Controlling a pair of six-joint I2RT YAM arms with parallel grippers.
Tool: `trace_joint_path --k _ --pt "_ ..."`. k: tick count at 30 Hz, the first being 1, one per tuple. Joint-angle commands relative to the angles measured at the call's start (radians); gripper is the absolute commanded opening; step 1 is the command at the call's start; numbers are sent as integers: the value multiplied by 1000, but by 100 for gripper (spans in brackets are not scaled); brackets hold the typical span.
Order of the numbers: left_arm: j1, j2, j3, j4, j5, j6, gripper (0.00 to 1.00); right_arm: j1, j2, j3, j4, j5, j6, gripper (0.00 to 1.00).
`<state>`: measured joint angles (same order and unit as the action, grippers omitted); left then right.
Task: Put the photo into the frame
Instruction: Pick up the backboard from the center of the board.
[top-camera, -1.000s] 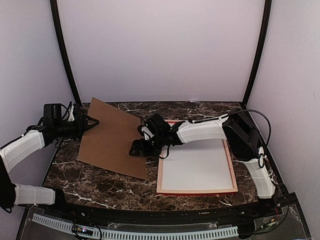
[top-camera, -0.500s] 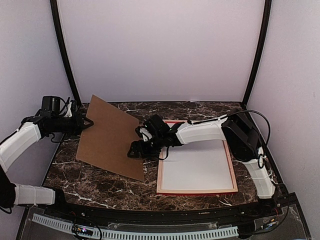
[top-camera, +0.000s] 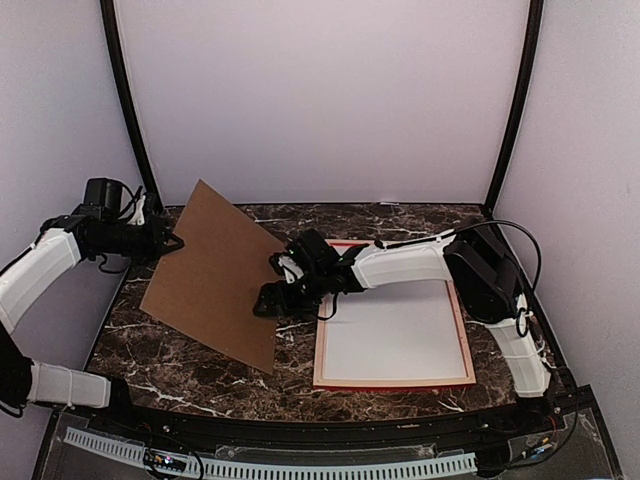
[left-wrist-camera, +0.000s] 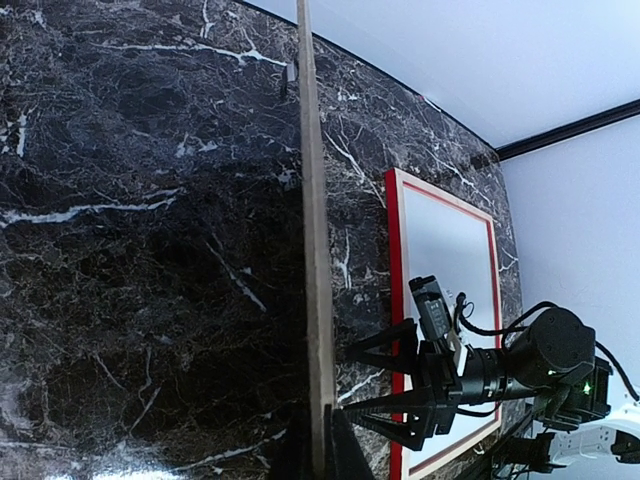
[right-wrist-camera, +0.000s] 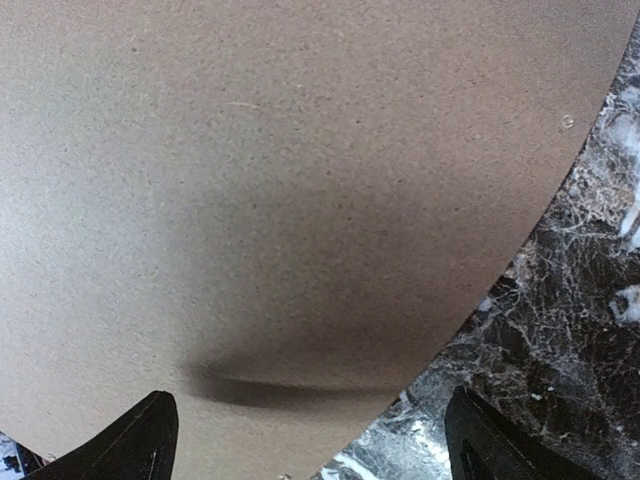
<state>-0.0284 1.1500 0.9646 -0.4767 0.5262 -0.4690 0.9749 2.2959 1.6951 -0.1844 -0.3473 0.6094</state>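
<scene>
Left end effector (top-camera: 176, 243) pinches brown board (top-camera: 215, 280) over marble table (top-camera: 180, 370); lilac walls (top-camera: 320, 100)

no readable text, no labels, no brands, no numbers, no signs in any view

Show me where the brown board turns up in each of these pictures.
Top view: board tilted up, left of centre, with the left claw pinching its left edge.
Left wrist: board seen edge-on, a thin pale strip down the middle.
Right wrist: board fills most of the picture.
Shared landmark: the dark marble table, in all three.
</scene>
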Motion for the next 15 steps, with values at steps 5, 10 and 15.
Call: trace_joint_path --k 5,10,15 --pt "-4 1 197 -262 -103 203 0 2 -94 -13 -84 42 -66 98" --pt "-4 11 299 -418 -163 277 0 -5 -128 -14 -108 63 -88 99" --pt "-4 10 359 -486 -160 307 0 -11 -128 -18 -116 67 -89 99"
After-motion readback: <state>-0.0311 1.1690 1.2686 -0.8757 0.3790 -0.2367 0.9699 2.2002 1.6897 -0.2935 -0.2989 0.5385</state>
